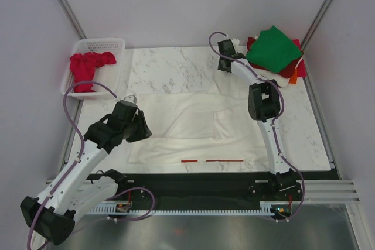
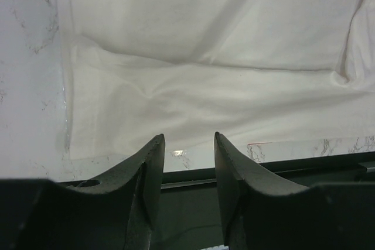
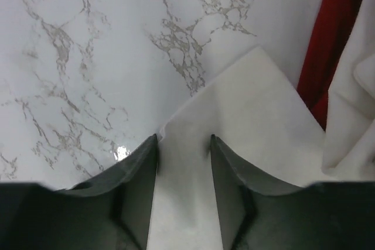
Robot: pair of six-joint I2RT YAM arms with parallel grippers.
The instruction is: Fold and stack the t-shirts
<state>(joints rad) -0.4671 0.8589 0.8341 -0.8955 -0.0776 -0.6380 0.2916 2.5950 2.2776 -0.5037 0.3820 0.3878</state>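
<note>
Cream t-shirt (image 1: 193, 124) spread on marble surface (image 1: 170, 65)

Left hand (image 2: 188, 139) hovers over its near edge, fingers apart and empty. Right hand (image 3: 183, 140) straddles a pale cloth corner (image 3: 246, 103) at the far right; whether it grips, cannot tell.

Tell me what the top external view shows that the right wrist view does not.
Only top external: the basket with a red t-shirt, the green t-shirt topping the pile, the whole cream-white t-shirt, the left tool. Only right wrist: a pale cloth corner between the fingers of the right tool. Both: the marble table, the pile's red cloth.
</note>
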